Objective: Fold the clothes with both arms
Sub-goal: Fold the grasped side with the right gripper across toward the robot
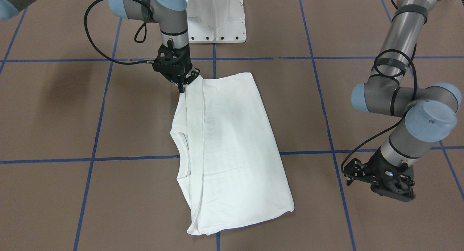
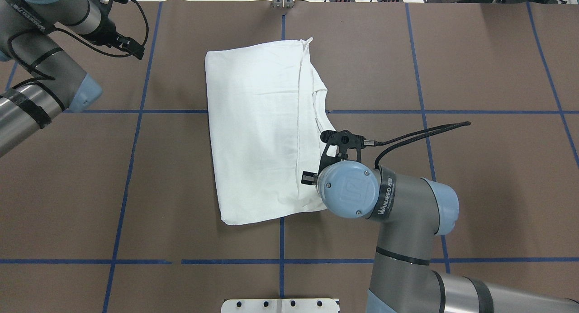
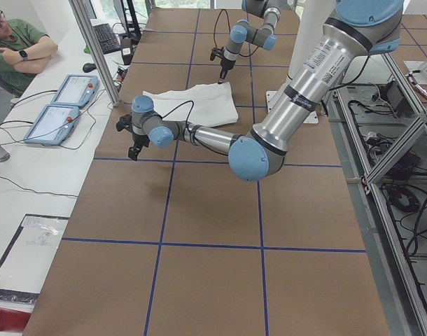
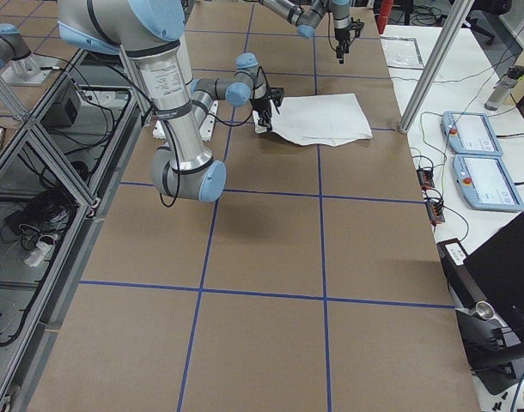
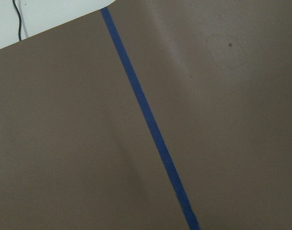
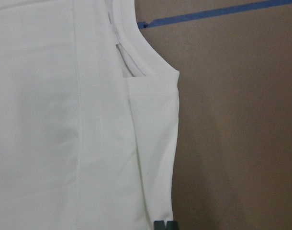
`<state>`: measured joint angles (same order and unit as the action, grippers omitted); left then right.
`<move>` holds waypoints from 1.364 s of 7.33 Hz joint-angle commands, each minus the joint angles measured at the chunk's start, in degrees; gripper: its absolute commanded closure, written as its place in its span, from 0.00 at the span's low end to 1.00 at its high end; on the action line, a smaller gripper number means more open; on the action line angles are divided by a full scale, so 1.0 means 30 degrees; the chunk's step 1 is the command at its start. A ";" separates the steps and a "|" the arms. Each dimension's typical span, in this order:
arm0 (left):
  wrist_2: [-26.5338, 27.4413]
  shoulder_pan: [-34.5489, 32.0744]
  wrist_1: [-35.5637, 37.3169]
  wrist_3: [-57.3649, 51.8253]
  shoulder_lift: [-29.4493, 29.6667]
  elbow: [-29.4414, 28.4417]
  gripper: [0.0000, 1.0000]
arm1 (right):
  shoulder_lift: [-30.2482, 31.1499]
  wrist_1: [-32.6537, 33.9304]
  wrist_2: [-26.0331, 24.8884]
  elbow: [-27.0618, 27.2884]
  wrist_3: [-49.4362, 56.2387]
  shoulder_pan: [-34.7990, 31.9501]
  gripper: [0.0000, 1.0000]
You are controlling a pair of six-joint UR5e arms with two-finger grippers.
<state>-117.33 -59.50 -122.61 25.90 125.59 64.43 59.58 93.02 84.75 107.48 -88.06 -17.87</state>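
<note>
Step in hand: grasp for a cross fold. The shirt (image 1: 232, 142) lies mid-table (image 1: 54, 109) as a flat rectangle, sides already folded in, collar (image 1: 178, 145) at the edge on the robot's right; the right gripper (image 1: 183, 86) is closed on the collar-end corner nearest the base, and the cloth rises slightly to it. The left gripper (image 1: 348, 174) hangs over bare table, well apart from the shirt; it is open. The next move probably calls for the left gripper to take the far collar-end corner; both arms should then lift evenly and carry that edge over to the opposite one.
</note>
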 commanded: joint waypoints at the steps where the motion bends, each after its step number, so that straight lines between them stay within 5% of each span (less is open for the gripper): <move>1: 0.0000 -0.0001 0.0000 0.0329 0.0003 0.0260 0.00 | 0.0006 0.0225 -0.0624 0.0382 -0.0383 0.0801 0.01; 3: -0.0029 -0.0001 0.0029 0.0567 0.0004 0.0524 0.00 | -0.0925 0.1627 0.1791 0.0473 0.2087 -0.0710 0.00; 6: -0.0029 -0.0001 0.0030 0.0567 -0.0026 0.0672 0.00 | -0.3679 0.1777 0.4315 -0.3763 0.7508 -0.1278 0.00; 10: -0.0029 -0.0001 0.0030 0.0596 -0.0290 0.0847 0.00 | -0.4273 0.4000 0.4679 -0.4714 1.1213 -0.1132 0.00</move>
<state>-117.42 -59.50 -122.52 27.68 124.80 66.89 46.78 103.35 98.68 94.04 -56.70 -21.50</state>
